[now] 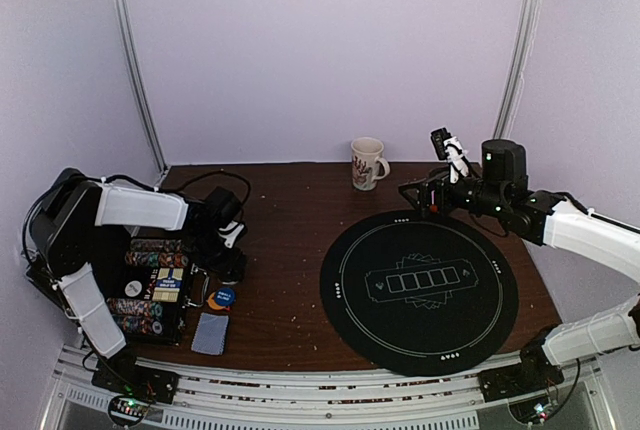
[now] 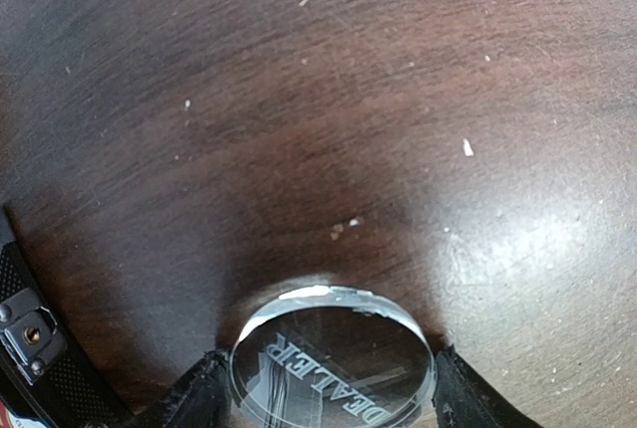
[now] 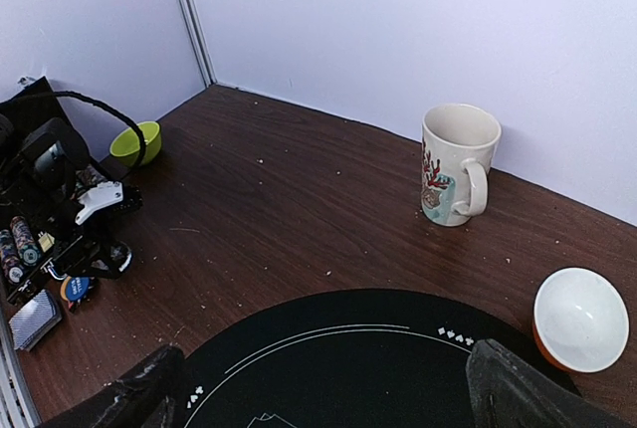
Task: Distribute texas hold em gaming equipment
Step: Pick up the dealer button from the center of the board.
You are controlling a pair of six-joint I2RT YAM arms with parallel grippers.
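Left side: your left gripper (image 1: 232,268) is clamped on the clear round button (image 2: 333,363) marked DEALER, with one finger (image 2: 194,398) on each edge. It is low over the bare wood of the table (image 2: 348,100); you cannot tell whether the button touches it. The gripper sits just right of the case (image 1: 140,330) holding rows of striped chips (image 1: 155,258). The blue button (image 1: 224,296) and orange button (image 1: 212,303) lie together beside the case, and the cards (image 1: 210,332) lie just nearer.

Right side: your right gripper (image 3: 328,398) has its fingers spread wide with nothing between them. It hangs over the far edge of the black mat (image 3: 348,348). The mug (image 3: 453,164) stands beyond it.
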